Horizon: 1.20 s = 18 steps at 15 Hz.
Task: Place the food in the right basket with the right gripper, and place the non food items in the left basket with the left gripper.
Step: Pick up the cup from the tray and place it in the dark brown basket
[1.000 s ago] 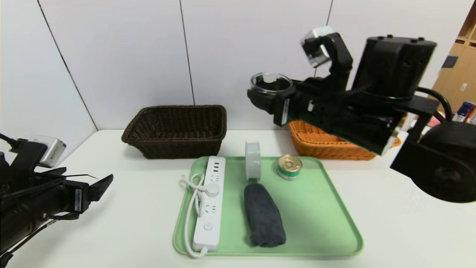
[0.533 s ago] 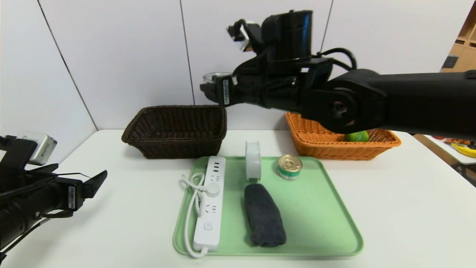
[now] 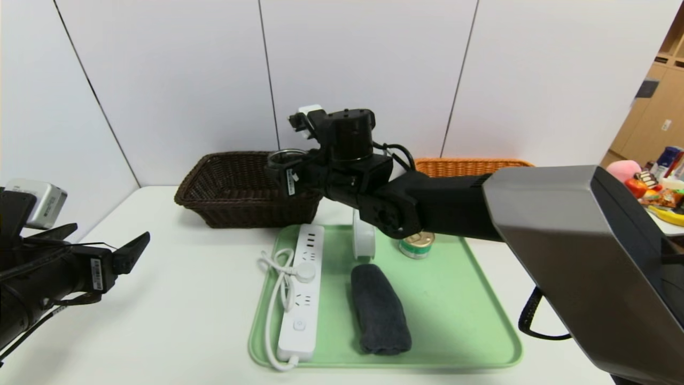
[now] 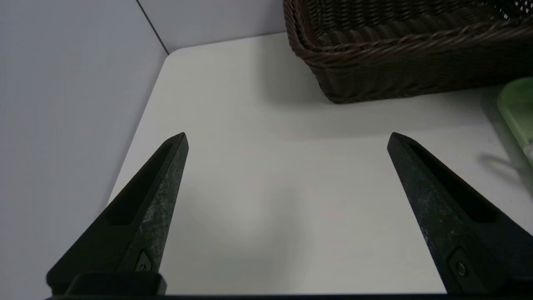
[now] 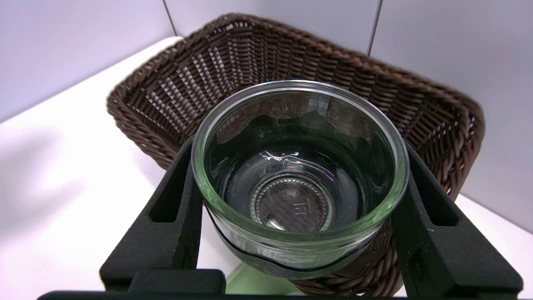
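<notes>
My right gripper (image 3: 284, 167) is shut on the clear glass dish (image 3: 287, 155), held upright just above the front right corner of the dark brown basket (image 3: 240, 184). The right wrist view shows the dish (image 5: 300, 166) between both fingers (image 5: 170, 208), with the brown basket (image 5: 258, 58) beyond it. My left gripper (image 3: 131, 252) is open and empty over the table at the left, also in its wrist view (image 4: 287, 139). The power strip (image 3: 302, 289), grey towel (image 3: 379, 313), tape roll (image 3: 364, 240) and tin (image 3: 418, 245) lie on the green tray (image 3: 459, 305). The orange basket (image 3: 470, 164) is mostly hidden behind my right arm. The green fruit is hidden.
My right arm (image 3: 534, 214) stretches across the tray's back right and covers only a thin strip of it. The white wall stands close behind both baskets. The left wrist view shows the brown basket (image 4: 395, 62) and a tray edge (image 4: 518, 108). Shelves with clutter are far right (image 3: 662, 176).
My right arm has swung left and down with the glass dish, from above the orange basket to the brown basket's front right corner. The left gripper rose slightly.
</notes>
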{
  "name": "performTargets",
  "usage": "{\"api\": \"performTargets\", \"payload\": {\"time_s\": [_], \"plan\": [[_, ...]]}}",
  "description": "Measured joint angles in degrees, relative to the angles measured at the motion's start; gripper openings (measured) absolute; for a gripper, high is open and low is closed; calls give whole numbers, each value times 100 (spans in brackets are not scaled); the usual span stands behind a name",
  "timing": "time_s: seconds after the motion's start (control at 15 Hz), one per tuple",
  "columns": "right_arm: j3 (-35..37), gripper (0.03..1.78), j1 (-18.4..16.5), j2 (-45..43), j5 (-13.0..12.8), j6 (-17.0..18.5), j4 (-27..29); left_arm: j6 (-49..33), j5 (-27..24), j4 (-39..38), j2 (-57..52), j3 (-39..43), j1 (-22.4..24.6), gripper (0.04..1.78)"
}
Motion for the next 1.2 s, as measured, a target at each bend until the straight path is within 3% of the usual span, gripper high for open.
{"api": "performTargets", "payload": {"time_s": [0.33,0.87,1.2], "plan": [[0,122,-122,238,-39,9,-221,-6,-4,-953,197,39,-2,169],[0,121,-265,315,-22,-20,-356,-12,-11,-991,241,150,-2,169],[0,121,-306,354,-30,-467,-739,-9,-9,-997,167,213,-2,169]]}}
